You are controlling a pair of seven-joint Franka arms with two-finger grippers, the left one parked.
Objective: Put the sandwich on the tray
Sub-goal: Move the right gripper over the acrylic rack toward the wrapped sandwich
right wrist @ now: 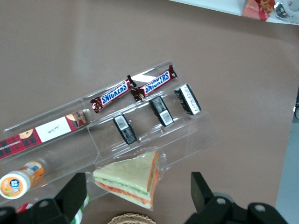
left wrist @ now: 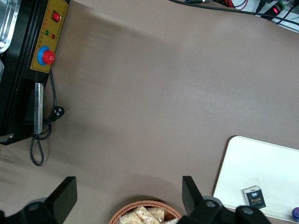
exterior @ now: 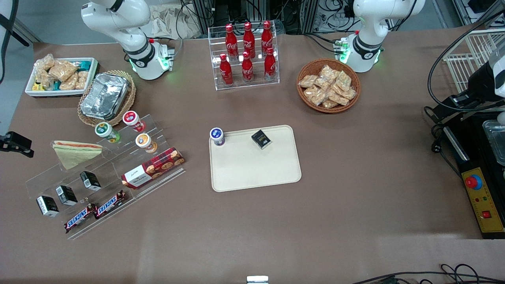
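Note:
The sandwich (exterior: 75, 152) is a wrapped triangular wedge with pale bread and red and green filling. It lies on the upper step of a clear acrylic rack (exterior: 106, 177) toward the working arm's end of the table. In the right wrist view the sandwich (right wrist: 131, 179) lies below and between my open fingers. My gripper (right wrist: 138, 186) hangs well above it, empty, and its fingers show at the far left edge of the front view. The beige tray (exterior: 252, 173) lies flat mid-table and also shows in the left wrist view (left wrist: 266, 163).
A blue-capped bottle (exterior: 217, 136) and a black box (exterior: 261, 139) sit on the tray. The rack holds black boxes (exterior: 67, 195), Snickers bars (exterior: 94, 212), a cookie box (exterior: 153, 167) and small bottles (exterior: 133, 120). A foil container (exterior: 105, 96) and a white snack bin (exterior: 59, 77) stand nearby.

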